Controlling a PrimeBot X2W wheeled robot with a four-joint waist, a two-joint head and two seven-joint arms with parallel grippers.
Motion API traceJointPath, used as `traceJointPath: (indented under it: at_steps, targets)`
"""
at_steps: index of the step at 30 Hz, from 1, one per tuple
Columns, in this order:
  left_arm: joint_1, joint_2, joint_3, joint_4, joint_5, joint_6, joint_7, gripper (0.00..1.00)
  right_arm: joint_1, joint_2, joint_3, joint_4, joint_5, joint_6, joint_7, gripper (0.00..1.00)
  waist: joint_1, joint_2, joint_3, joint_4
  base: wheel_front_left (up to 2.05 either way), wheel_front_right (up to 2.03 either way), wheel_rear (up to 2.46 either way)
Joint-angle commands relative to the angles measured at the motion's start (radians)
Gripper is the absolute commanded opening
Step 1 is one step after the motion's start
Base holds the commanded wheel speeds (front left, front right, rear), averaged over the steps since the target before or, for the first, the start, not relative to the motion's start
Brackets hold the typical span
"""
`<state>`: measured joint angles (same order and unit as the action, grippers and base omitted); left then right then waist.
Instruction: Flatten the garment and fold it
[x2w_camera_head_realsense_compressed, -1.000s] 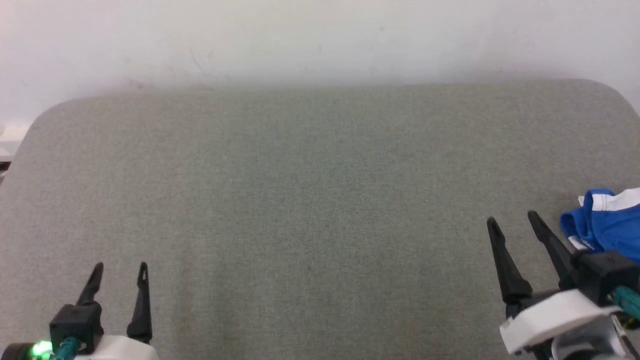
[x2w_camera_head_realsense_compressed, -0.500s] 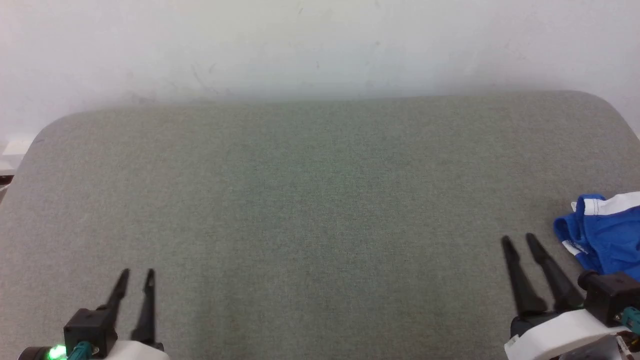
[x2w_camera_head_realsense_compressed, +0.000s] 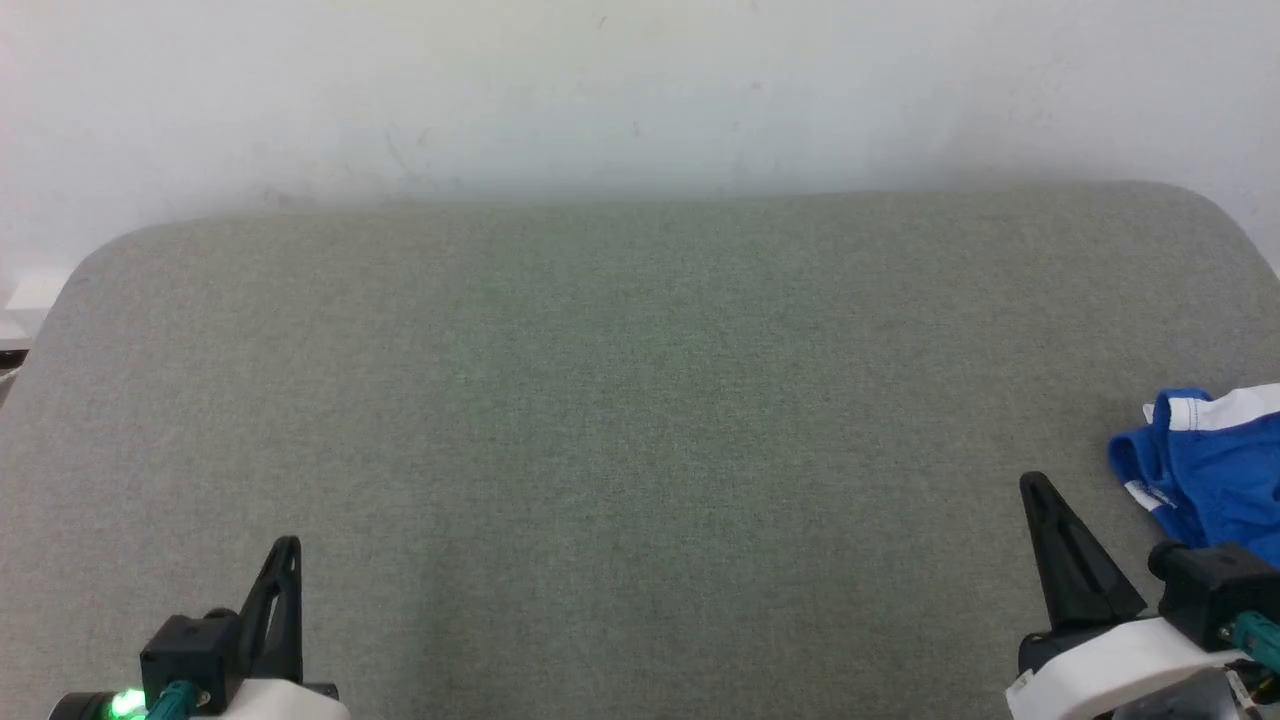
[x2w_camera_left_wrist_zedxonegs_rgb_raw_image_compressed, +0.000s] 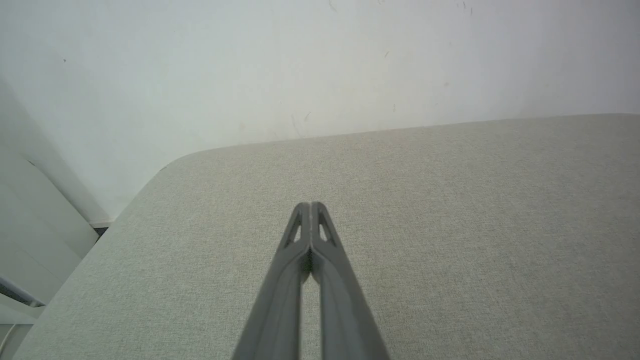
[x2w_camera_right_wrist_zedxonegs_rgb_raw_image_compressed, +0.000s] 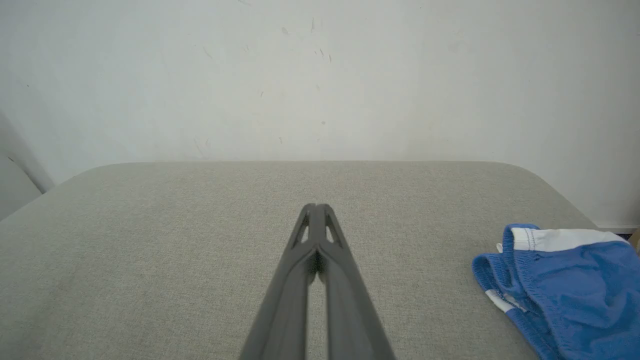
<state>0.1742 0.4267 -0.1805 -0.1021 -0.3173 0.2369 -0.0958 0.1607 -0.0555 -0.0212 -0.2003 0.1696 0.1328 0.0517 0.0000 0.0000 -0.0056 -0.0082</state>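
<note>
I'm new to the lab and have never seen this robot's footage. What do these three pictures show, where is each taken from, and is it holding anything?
It is a two-armed robot at a grey padded table against a white wall. The wide picture comes from its head, looking down: the left gripper sits at the lower left, the right gripper at the lower right. The other two come from cameras on each wrist, looking along that arm's dark fingers. Both grippers are shut and hold nothing. The crumpled blue shorts with white trim lie at the table's right edge, untouched.
</note>
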Motion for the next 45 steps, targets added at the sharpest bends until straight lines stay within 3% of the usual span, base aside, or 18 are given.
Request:
traceJointPath:
  at_steps: [1,45]
  targets:
    - [-0.018,-0.014,0.009,0.005,0.013,-0.012,0.004,0.00,-0.016,0.001,0.003,0.008,-0.009,0.000,-0.005,0.00,0.0000,0.0000,0.000,0.000,0.00,0.00,0.00]
    - [-0.079,-0.155,0.076,0.043,0.132,-0.100,0.040,0.00,-0.072,0.003,0.010,0.083,-0.072,-0.001,-0.023,0.00,0.0000,0.0000,0.002,0.003,0.00,0.00,0.00]
